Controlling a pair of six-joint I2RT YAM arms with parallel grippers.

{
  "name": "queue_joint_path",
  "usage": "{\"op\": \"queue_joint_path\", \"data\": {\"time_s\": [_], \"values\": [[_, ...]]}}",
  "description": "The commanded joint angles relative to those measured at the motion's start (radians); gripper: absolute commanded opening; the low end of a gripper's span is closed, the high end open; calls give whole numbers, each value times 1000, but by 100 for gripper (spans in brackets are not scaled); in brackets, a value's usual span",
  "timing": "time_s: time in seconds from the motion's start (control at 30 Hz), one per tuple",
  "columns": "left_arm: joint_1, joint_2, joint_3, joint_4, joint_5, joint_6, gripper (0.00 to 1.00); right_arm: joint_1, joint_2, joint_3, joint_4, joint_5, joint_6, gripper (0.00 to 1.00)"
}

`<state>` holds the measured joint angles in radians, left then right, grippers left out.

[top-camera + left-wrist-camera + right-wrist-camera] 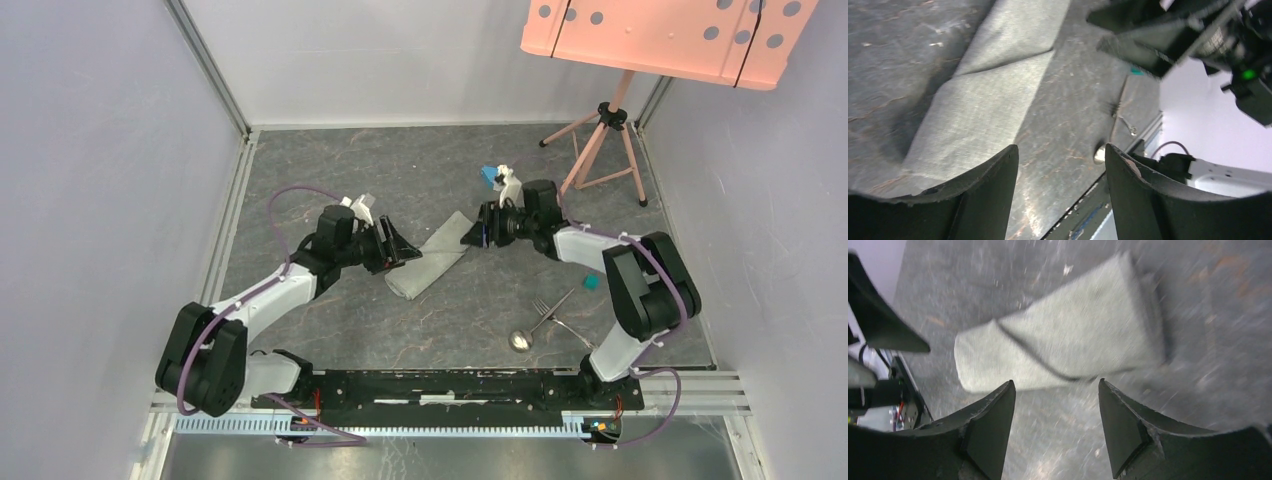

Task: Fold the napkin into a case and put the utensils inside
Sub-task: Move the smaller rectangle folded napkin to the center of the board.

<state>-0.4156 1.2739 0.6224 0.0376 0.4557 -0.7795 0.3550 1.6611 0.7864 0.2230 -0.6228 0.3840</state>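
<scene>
Motion-blurred napkin (pixel 1063 335) in right wrist view, pink board (pixel 670 42) cropped by top edge

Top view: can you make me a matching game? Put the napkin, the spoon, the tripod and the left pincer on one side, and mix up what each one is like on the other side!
Things:
1. napkin
2. spoon
3. tripod
4. left pincer

What it is like:
A. pink, standing at the far right
B. open, holding nothing
C. grey, folded into a long strip
D. shiny, lying next to the fork

Pairs: 1-C, 2-D, 3-A, 4-B
</scene>
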Motion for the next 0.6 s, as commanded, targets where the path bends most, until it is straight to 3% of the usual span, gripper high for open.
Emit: {"op": "queue_joint_path", "data": {"time_s": [0.0,0.2,0.57], "values": [[-9,-61,8,111,122,-97,71,-46,95,206,-90,-48,-74,69],[-24,-183,-15,95,130,-134,73,-48,268,430,-185,-46,-141,69],[-31,-455,-80,-110,109,-117,75,-17,365,390,-71,-19,-94,62]]}}
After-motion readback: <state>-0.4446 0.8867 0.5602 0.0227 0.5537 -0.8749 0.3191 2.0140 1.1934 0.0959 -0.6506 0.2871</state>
